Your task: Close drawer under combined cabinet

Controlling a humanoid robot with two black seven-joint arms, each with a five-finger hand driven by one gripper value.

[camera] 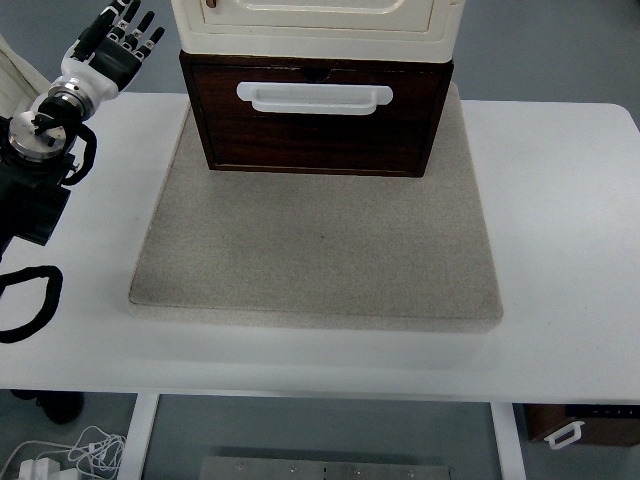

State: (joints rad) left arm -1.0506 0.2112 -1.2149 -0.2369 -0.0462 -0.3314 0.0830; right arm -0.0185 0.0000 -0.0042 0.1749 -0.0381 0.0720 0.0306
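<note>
Hovering my left hand [112, 45] with fingers spread, holding nothing, I am seeing the dark wooden drawer [315, 115] with white handle [314, 96] sitting shut.

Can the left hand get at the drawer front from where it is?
Probably yes. The left hand hangs open beside the cabinet; nothing lies between it and the brown drawer.

cabinet [318, 20]: top cut by upper edge | left hand [108, 48]: fingertips clipped at upper edge
</note>
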